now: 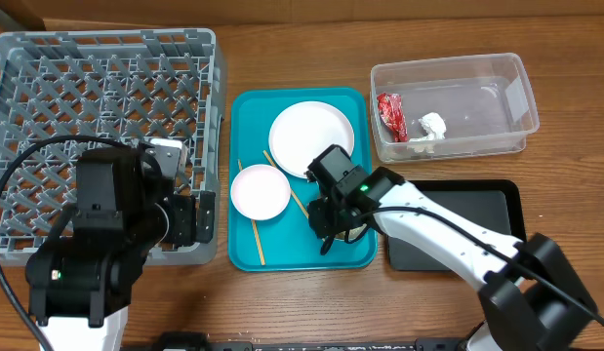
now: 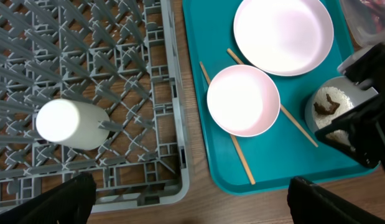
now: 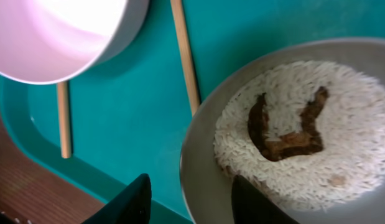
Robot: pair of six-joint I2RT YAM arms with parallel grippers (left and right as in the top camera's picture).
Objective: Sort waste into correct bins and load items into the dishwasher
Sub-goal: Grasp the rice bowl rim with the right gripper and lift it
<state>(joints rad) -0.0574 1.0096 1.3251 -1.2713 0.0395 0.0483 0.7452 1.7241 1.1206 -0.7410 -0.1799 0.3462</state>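
Note:
My right gripper (image 1: 331, 219) is open, its fingers (image 3: 189, 202) straddling the near rim of the grey-green bowl (image 3: 201, 168), one inside and one outside. The bowl (image 2: 332, 109) holds white rice (image 3: 354, 162) and a brown food lump (image 3: 285, 134). The pale pink bowl (image 1: 260, 191), the white plate (image 1: 311, 136) and two chopsticks (image 1: 251, 219) (image 1: 287, 185) lie on the teal tray (image 1: 248, 107). My left gripper (image 2: 192, 208) is open and empty above the grey rack's (image 1: 106, 88) front right corner. A white cup (image 2: 68, 124) lies in the rack.
The clear tub (image 1: 497, 73) at the back right holds the red wrapper (image 1: 391, 115) and the white tissue (image 1: 431, 125). The black tray (image 1: 477, 210) lies right of the teal tray, partly under my right arm.

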